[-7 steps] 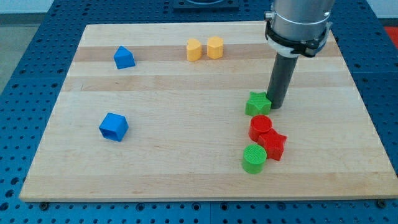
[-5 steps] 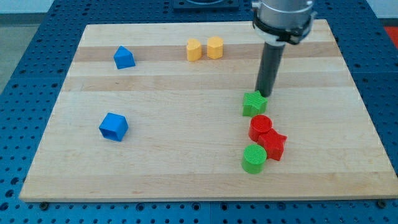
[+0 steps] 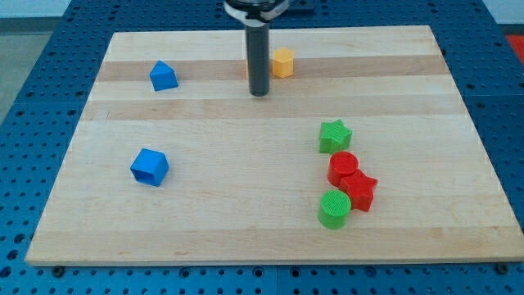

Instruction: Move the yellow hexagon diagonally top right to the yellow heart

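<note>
The yellow hexagon [image 3: 283, 62] sits near the view's top, right of centre on the wooden board [image 3: 205, 213]. My rod stands just left of it, and my tip [image 3: 259, 93] rests on the board a little below and left of the hexagon. The yellow heart is almost wholly hidden behind the rod, directly left of the hexagon.
A blue block [image 3: 163, 75] lies at the upper left and a blue block [image 3: 150, 166] at the middle left. A green star [image 3: 335, 136], red cylinder [image 3: 343, 167], red star [image 3: 360, 190] and green cylinder [image 3: 334, 209] cluster at the lower right.
My tip has left the green star and moved up and to the view's left, to in front of the yellow heart. The green star has moved slightly to the left; no other block has visibly moved.
</note>
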### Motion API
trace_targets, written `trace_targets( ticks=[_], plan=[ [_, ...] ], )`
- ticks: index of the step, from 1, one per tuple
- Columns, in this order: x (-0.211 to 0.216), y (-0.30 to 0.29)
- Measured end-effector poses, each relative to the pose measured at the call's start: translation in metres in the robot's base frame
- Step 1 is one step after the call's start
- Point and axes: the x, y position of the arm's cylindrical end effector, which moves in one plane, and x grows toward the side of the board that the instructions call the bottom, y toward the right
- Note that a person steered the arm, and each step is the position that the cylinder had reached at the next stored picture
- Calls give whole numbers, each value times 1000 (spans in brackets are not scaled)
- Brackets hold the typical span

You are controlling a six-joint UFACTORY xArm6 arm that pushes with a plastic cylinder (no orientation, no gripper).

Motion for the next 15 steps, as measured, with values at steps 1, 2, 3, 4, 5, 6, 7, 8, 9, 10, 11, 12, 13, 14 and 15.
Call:
trace_targets(
  ticks=[1,2,3,4,5,6,7,8,9,10,11,12,13,14,15],
  plan=[
    [-1,-7],
    [-4,9],
    [-18,27],
    [-28,35],
    [-38,36],
    [-38,55],
    [-34,88],
    [-27,120],
    [-32,126],
    [-67,117],
    [-106,108],
    [-118,109],
    [-85,121],
    [-71,121],
    [-69,88]
  ],
)
